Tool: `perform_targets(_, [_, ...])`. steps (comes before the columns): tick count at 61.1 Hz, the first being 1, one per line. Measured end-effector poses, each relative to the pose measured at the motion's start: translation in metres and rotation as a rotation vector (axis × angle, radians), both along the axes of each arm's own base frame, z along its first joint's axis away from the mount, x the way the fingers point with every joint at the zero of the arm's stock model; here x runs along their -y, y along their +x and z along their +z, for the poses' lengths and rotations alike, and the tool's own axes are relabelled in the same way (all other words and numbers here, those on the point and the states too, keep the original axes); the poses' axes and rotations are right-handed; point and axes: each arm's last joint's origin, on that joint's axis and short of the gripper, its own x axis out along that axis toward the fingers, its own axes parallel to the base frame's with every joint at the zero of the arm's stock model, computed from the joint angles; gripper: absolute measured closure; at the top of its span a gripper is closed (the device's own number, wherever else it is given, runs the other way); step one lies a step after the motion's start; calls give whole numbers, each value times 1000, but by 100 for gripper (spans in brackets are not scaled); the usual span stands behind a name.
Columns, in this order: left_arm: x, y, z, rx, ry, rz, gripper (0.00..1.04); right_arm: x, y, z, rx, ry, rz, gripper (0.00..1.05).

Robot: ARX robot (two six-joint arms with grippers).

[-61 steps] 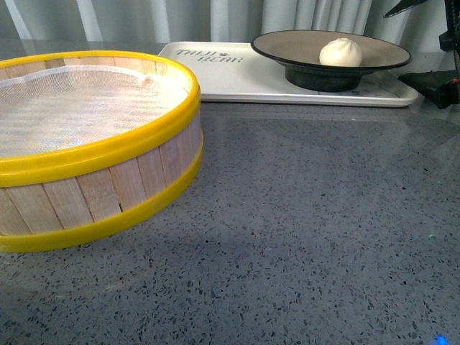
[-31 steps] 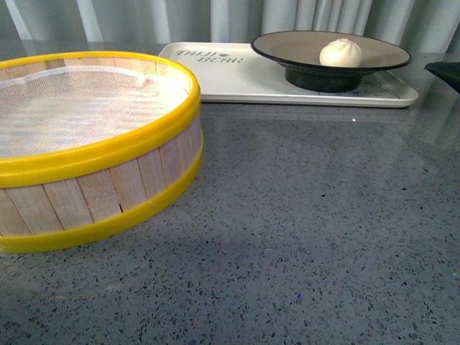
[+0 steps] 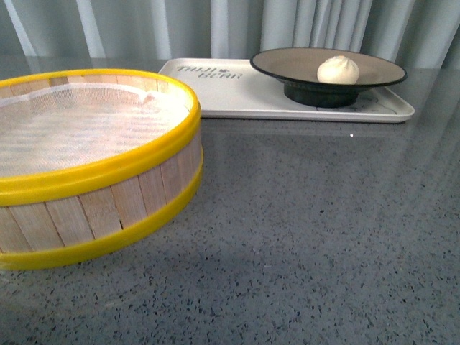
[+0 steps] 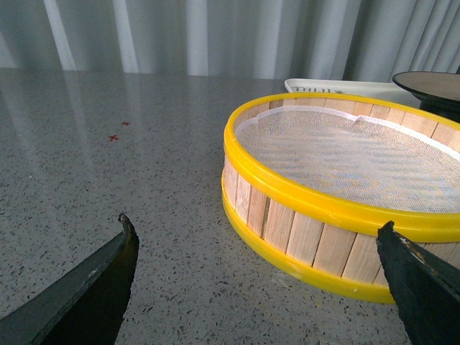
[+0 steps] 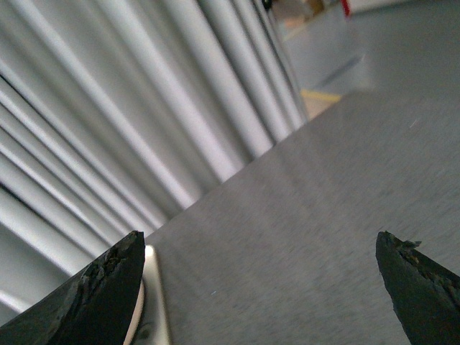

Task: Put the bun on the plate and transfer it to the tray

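The cream-white bun [image 3: 338, 70] sits on the beige plate with a black rim [image 3: 287, 65]. The plate stands on the right part of the cream-white tray [image 3: 230, 90] at the back of the table. Neither gripper shows in the front view. My left gripper [image 4: 259, 251] is open and empty, low over the table beside the steamer. The plate's edge [image 4: 431, 83] and a corner of the tray [image 4: 316, 88] show behind the steamer there. My right gripper [image 5: 262, 277] is open and empty over bare table, with a corner of the tray [image 5: 152, 302] by one finger.
A big round bamboo steamer with yellow rims [image 3: 93, 154] and a white mesh liner stands at the front left; it also shows in the left wrist view [image 4: 345, 187]. Grey-white curtains [image 3: 215, 29] hang behind the speckled grey table [image 3: 309, 230].
The right gripper, seen at the right edge one second ago, has left the front view. The view has shifted a little. Bun, plate and tray stay where they were.
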Motion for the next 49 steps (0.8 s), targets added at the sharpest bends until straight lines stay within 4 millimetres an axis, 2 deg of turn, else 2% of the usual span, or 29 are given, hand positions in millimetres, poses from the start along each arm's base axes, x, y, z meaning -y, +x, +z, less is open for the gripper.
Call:
perform_targets(8, [0,0,0,0,0,0,7,-3,-43,13,32,-254,-100,9])
perform_targets(14, [0,0,0,0,0,0,7,-7,-59,21,51,-368,-123,9])
perform_targets(16, [0,0,0,0,0,0,7,-7,-62,24,36,-396,-69,11])
perform_targets(21, [0,0,0,0,0,0,7,-14,-68,14,-68,-440,197,25])
perform_targets(25, [0,0,0,0,0,0,7,-24,-73,-9,-109,-442,320,38])
perform_targets(32, [0,0,0,0,0,1,7,-36,-81,-34,-131,-446,346,57])
perform_targets(49, [0,0,0,0,0,0,7,-53,-100,-67,-127,-458,342,103])
